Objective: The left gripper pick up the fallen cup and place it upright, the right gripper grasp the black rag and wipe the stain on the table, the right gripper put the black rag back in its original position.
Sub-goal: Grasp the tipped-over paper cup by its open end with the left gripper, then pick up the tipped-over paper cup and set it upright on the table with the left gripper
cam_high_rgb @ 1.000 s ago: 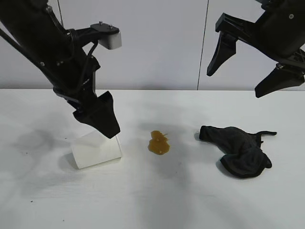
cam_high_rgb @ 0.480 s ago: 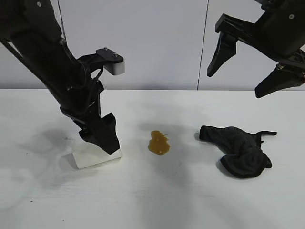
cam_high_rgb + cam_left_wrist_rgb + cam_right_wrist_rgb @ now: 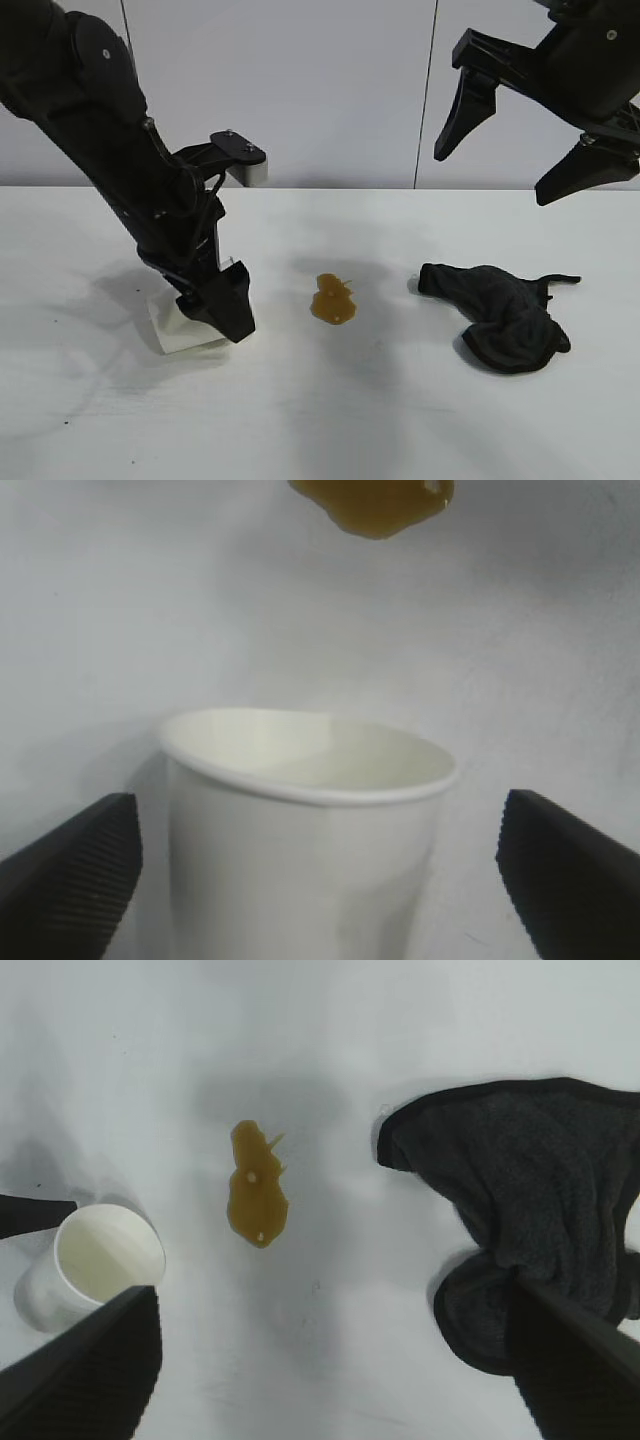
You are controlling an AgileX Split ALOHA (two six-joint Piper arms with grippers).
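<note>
The left gripper (image 3: 222, 305) is seen low over the table (image 3: 330, 420), pointed steeply down at the cup (image 3: 183, 328); its jaws are spread almost to their widest and nothing is held; in the left wrist view the cup (image 3: 305, 830) lies on its side between the two jaws with a clear gap to each, so no contact is judged to have been made; whether the tips touch the table cannot be told. The cup's open mouth is turned toward the stain (image 3: 332, 299), which lies just beyond the jaws, apart from the cup.

The step in hand is judged to be the first one, the pick-up of the fallen cup, at the point of final approach; for the next move the jaws would need to be closed gently across the cup's wall, since thin paper is likely to be crushed by a hard squeeze; the cup would then need to be lifted, turned and set down on its base, clear of the stain.

Further right the black rag (image 3: 500, 315) lies crumpled on the table, its thin tail trailing away from the stain; it is well below the jaws of the right gripper (image 3: 520, 135), which is held high above it with its jaws wide apart and empty; the wiping is not yet begun.
</note>
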